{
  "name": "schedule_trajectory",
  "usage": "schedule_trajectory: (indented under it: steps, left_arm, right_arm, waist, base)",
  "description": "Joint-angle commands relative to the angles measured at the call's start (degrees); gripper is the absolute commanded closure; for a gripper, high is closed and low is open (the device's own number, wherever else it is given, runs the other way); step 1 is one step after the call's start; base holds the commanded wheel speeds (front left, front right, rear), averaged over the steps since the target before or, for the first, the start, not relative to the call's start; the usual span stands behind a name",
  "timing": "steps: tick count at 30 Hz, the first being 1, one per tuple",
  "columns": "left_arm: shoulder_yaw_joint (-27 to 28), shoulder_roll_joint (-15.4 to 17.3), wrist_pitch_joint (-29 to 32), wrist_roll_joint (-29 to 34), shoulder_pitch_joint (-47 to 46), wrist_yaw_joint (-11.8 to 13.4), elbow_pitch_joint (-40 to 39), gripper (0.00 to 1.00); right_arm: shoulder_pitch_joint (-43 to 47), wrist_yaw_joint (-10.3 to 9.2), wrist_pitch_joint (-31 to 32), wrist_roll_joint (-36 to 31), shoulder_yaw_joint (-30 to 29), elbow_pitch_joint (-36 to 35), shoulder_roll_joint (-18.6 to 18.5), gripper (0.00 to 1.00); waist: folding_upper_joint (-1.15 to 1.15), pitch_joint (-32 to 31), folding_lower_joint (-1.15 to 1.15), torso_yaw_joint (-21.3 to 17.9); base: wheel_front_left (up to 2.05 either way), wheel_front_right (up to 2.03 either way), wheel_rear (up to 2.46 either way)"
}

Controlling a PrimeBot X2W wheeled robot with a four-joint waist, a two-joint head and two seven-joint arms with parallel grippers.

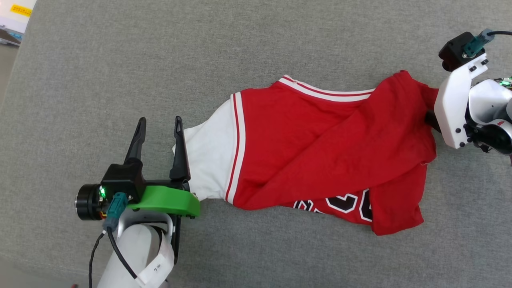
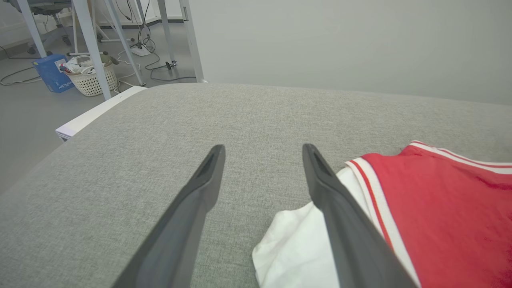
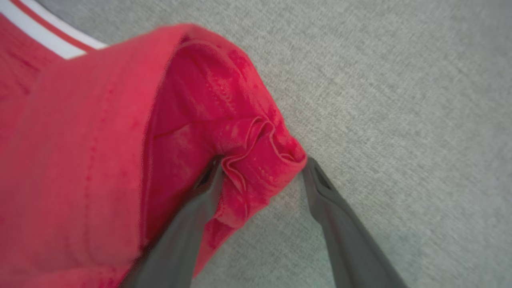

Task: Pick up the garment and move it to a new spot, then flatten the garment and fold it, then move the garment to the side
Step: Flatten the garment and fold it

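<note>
Where it lies crumpled on the grey worktop (image 1: 256,40), the garment (image 1: 320,152) spans from left gripper (image 1: 160,119) to right gripper (image 3: 264,162). Left jaws: wide apart, empty, one finger (image 1: 180,152) at the white sleeve (image 1: 208,160) edge. Right jaws: wide apart, straddling a bunched red edge, not clamped.

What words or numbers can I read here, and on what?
Nothing reads clearly.
Black white-edged print on the red white-sleeved shirt: mostly folded under, unreadable.
White paper tag on the left arm: handwriting too small.
Yellow sticker, far corner: too small.
Blue cardboard box on the floor: lettering blurred.
</note>
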Motion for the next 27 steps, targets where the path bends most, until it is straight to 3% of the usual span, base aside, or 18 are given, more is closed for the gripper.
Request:
schedule_trajectory:
  steps: [1, 2, 3, 4, 12, 17, 22, 27]
  left_arm:
    - [0.79, -0.51, -0.32, 0.79, -0.84, -0.59, 0.35, 0.0]
    - [1.24, -0.66, -0.32, 1.11, -0.75, -0.87, 0.52, 0.0]
    - [1.76, -0.83, -0.32, 1.48, -0.58, -1.22, 0.78, 0.0]
    - [2.14, -0.93, -0.32, 1.78, -0.47, -1.53, 0.95, 0.0]
    - [5.13, -1.32, -0.32, 3.87, 1.56, -3.86, 3.11, 0.0]
    - [6.17, -1.22, -0.32, 5.67, 4.32, -4.59, 3.69, 0.0]
    - [7.29, -1.49, -0.32, 6.02, 7.23, -5.02, 4.14, 0.0]
    - [8.58, -1.65, -0.33, 6.36, 10.04, -5.55, 4.62, 0.0]
  right_arm:
    - [3.28, 0.05, -0.41, 0.62, 3.4, 1.37, 1.87, 0.0]
    - [3.15, 0.05, -1.57, 0.59, 4.06, 1.19, 1.78, 0.0]
    - [2.76, 0.05, -3.22, 0.42, 4.77, 1.04, 1.53, 0.24]
    - [2.31, 0.05, -4.79, 0.37, 5.17, 0.84, 1.34, 0.99]
    - [-1.79, 0.05, -19.45, 3.22, 5.24, -3.92, -1.45, 1.0]
    - [-0.37, 0.05, -26.46, 7.83, 3.03, -12.52, -5.61, 1.0]
    - [4.7, 0.05, -28.72, 9.05, 1.59, -22.42, -11.25, 1.0]
    - [17.25, 0.05, -28.73, 10.84, -0.85, -31.22, -16.11, 1.0]
  waist:
    - [0.0, -0.34, 0.0, -0.15]
    - [0.0, -0.7, 0.0, -0.38]
    - [0.0, -1.18, 0.0, -0.67]
    - [0.0, -1.62, 0.0, -0.94]
    - [0.0, -7.89, 0.0, -3.1]
    - [0.0, -12.26, 0.0, -4.16]
    - [0.0, -15.62, 0.0, -5.43]
    - [0.0, -18.71, 0.0, -6.74]
  base:
    - [0.0, 0.0, 0.0]
    - [0.0, 0.0, 0.0]
    - [0.0, 0.0, 0.0]
    - [0.0, 0.0, 0.0]
    - [0.0, 0.0, 0.0]
    - [0.0, 0.0, 0.0]
    - [0.0, 0.0, 0.0]
    - [0.0, 0.0, 0.0]
